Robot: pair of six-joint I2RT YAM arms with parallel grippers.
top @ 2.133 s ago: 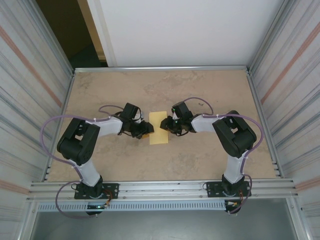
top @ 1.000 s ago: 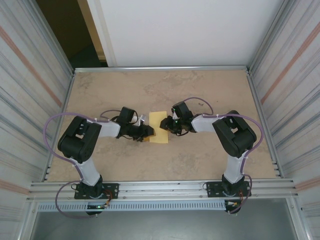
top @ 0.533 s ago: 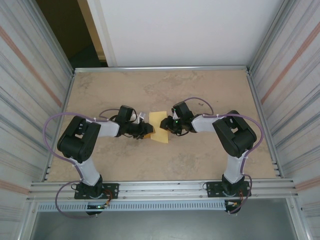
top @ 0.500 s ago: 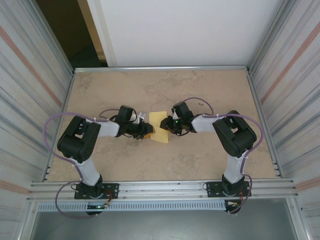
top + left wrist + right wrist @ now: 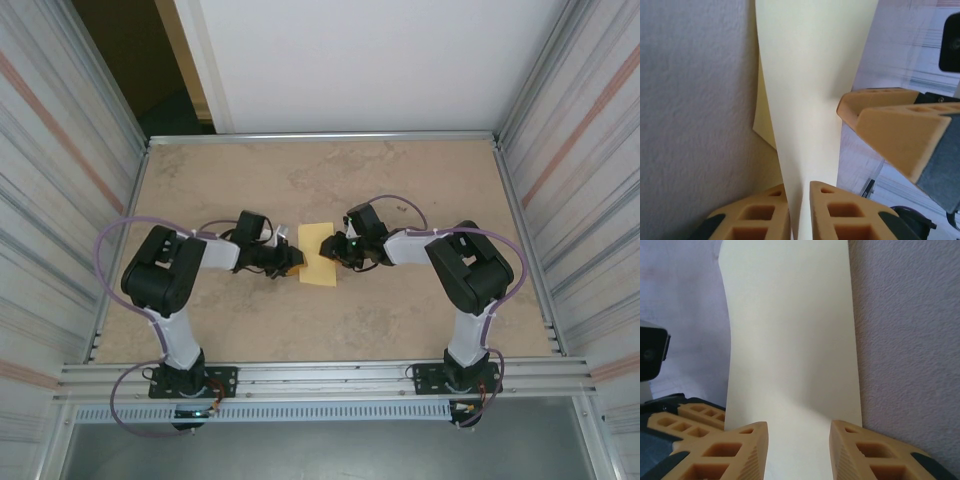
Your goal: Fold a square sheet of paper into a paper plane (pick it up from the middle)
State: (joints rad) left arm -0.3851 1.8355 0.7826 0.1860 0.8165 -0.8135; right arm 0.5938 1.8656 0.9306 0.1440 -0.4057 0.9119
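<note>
From above, my left end effector (image 5: pixel 291 258) and right end effector (image 5: pixel 337 250) meet from either side at the pale-yellow sheet of paper (image 5: pixel 320 268), which lies mid-counter (image 5: pixel 400 320). At my left wrist, the left end effector (image 5: pixel 800 220) is closing on a raised layer of the sheet of paper (image 5: pixel 810 75), still slightly open, with a finger (image 5: pixel 890 125) of my right end effector against its side. At my right wrist, the right end effector (image 5: pixel 797 450) stands spread, with the sheet of paper (image 5: pixel 790 340) running out between its fingers beside bare counter (image 5: pixel 910 340).

Overhead view: even, diffuse light, soft shadows. Wrist views: paper (image 5: pixel 790 340) bright, near fingers (image 5: pixel 845 210) slightly blurred.
</note>
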